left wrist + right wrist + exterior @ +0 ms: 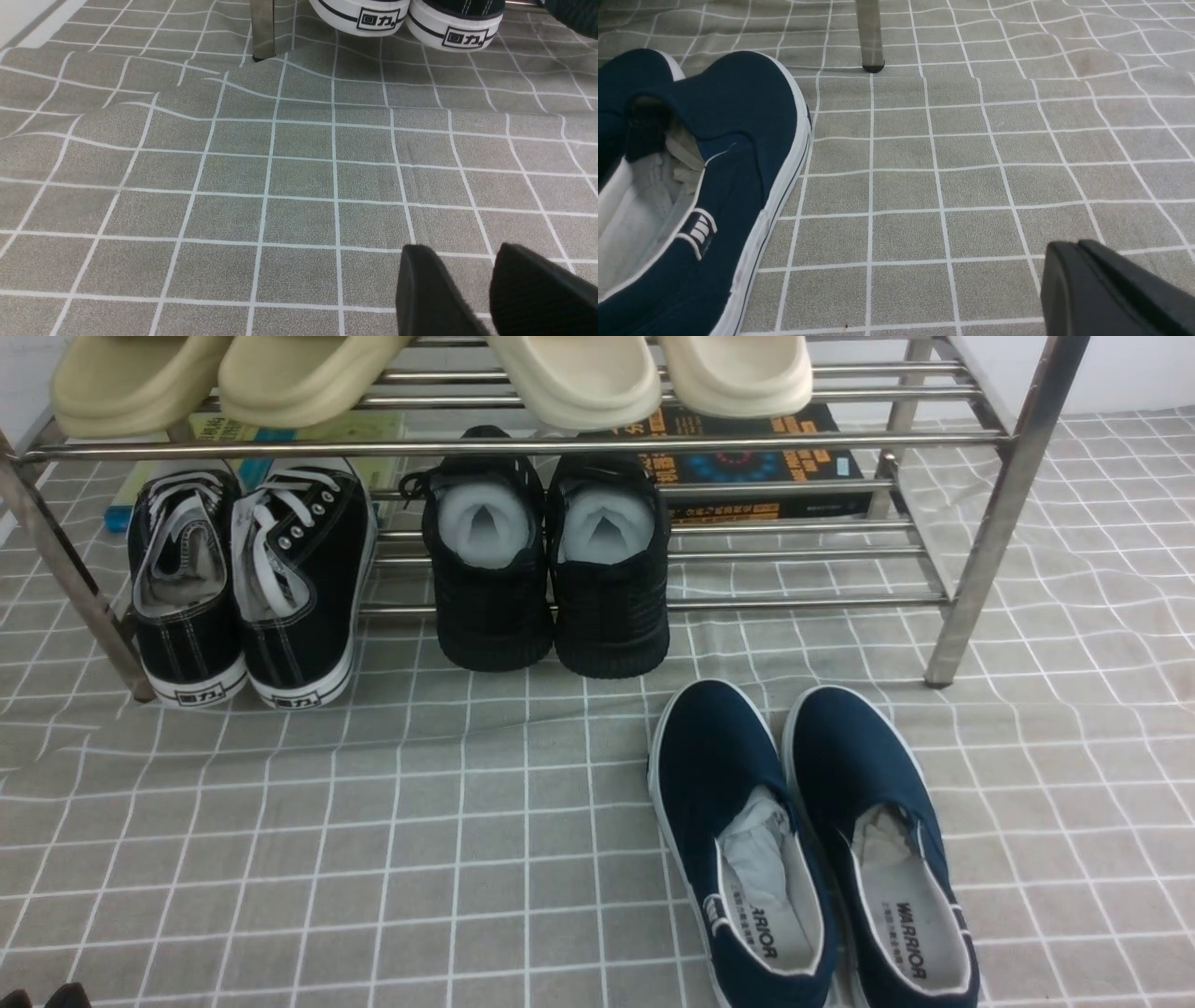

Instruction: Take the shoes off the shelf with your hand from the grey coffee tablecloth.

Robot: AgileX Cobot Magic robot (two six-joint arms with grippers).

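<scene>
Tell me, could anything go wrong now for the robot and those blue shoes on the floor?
Maybe. The navy shoes lie on the tablecloth in front of the shelf, and the shut right gripper sits just beside one, so a sideways swing could bump it. The cloth is wrinkled near the shelf leg, so a low left gripper, its fingers apart, might snag and drag it.

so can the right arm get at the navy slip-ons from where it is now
Probably yes. The navy slip-ons lie on the checked cloth in front of the rack, beside the right gripper, with only bare cloth between them. Its jaws are shut, so they would need opening first.
</scene>
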